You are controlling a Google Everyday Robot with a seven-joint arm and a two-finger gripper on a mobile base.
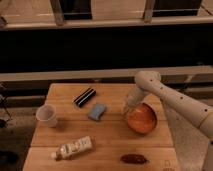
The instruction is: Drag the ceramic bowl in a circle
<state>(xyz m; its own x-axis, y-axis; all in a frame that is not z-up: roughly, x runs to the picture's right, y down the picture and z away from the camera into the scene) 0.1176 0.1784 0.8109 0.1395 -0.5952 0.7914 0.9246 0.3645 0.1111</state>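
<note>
The ceramic bowl [141, 119], glossy orange-red and wide, sits on the right side of the wooden table [110, 135]. My gripper [129, 106] comes down from the white arm at the right and rests at the bowl's upper-left rim, in contact with it. The arm's wrist covers part of that rim.
A white cup [46, 115] stands at the table's left. A black bar-shaped object [85, 96] and a blue sponge [97, 111] lie near the middle. A white bottle [73, 148] lies at the front left, a dark brown item [134, 158] at the front right.
</note>
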